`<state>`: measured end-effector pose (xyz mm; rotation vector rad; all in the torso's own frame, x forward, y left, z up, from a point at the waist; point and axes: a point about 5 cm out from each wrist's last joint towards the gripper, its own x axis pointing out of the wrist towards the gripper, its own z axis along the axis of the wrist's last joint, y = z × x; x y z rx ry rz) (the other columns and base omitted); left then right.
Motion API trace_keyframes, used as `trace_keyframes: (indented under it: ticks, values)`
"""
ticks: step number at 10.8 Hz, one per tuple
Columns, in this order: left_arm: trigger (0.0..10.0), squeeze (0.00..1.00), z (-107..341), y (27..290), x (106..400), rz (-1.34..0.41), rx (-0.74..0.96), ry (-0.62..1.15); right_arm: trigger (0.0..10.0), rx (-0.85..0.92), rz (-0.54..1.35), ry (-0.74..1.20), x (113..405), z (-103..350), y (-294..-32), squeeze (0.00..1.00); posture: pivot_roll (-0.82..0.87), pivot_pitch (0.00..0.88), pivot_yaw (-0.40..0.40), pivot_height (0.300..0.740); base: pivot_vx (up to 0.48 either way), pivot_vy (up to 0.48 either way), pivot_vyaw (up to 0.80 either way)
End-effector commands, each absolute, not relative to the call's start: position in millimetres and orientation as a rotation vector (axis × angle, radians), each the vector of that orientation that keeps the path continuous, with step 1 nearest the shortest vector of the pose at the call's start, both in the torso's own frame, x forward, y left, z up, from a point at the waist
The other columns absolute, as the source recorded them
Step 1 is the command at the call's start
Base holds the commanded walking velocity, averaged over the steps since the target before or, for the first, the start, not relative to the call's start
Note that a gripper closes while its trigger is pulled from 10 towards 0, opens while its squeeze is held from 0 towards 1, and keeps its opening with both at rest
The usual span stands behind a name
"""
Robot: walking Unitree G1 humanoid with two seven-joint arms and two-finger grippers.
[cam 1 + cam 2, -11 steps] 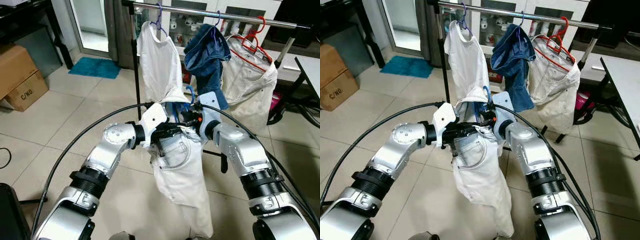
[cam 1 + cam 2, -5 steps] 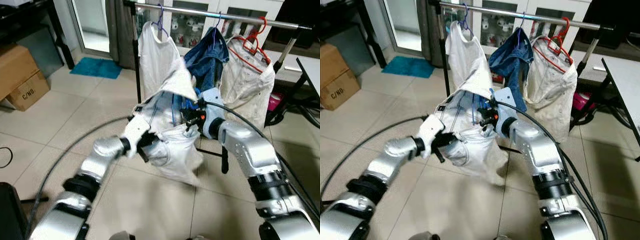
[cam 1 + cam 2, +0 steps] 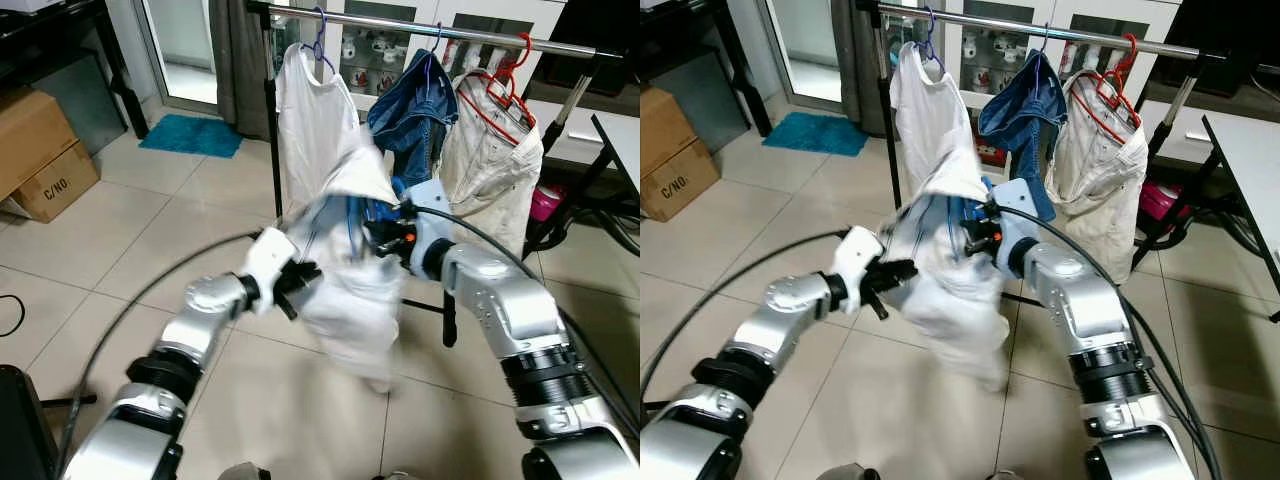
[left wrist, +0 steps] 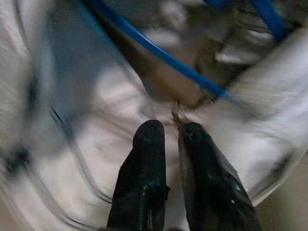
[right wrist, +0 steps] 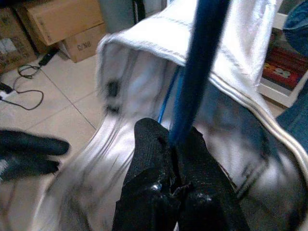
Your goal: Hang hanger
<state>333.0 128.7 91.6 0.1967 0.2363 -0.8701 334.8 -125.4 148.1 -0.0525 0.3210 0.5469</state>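
Observation:
A blue hanger [image 5: 192,72] carries white trousers [image 3: 350,290], blurred as they swing under it. My right gripper [image 3: 385,238] is shut on the hanger's stem [image 5: 185,120], chest-high in front of the clothes rail [image 3: 450,30]. My left gripper [image 3: 298,285] sits at the trousers' left side, its fingers [image 4: 149,144] slightly open, tips against the white cloth with nothing clamped between them. The blue hanger bar [image 4: 168,60] runs just beyond those fingertips. The rail holds a white shirt [image 3: 315,110], a denim garment [image 3: 415,95] and a cream garment on a red hanger [image 3: 490,140].
The rack's dark post [image 3: 272,150] stands just left of the trousers. Cardboard boxes [image 3: 40,150] and a blue mat [image 3: 190,135] lie on the tiled floor to the left. A table edge [image 3: 620,140] is at the far right. Black cables [image 3: 140,300] arc around both arms.
The left gripper has let go of the trousers it pulled out to the left; the cloth has dropped back and swings under the hanger. The right gripper still holds the hanger.

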Motion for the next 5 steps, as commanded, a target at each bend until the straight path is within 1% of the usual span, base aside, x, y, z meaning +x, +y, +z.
trace_keyframes:
  ticks: [1,3,5]
  values:
    - [10.0,1.00,101,128,335,-0.883,0.174,0.205,10.0,-0.051,0.538,0.269,336,161,-127,0.00,-0.07,0.014,0.017,0.740,0.000,0.000,0.00]
    - [10.0,1.00,106,135,330,-0.896,0.123,0.188,10.0,-0.055,0.493,0.310,337,153,-131,0.00,-0.07,0.018,0.015,0.740,0.000,0.000,0.00]
    - [10.0,1.00,126,143,323,-0.817,0.040,0.072,10.0,-0.061,0.421,0.347,335,142,-140,0.00,-0.07,0.024,0.007,0.740,0.000,0.000,0.00]
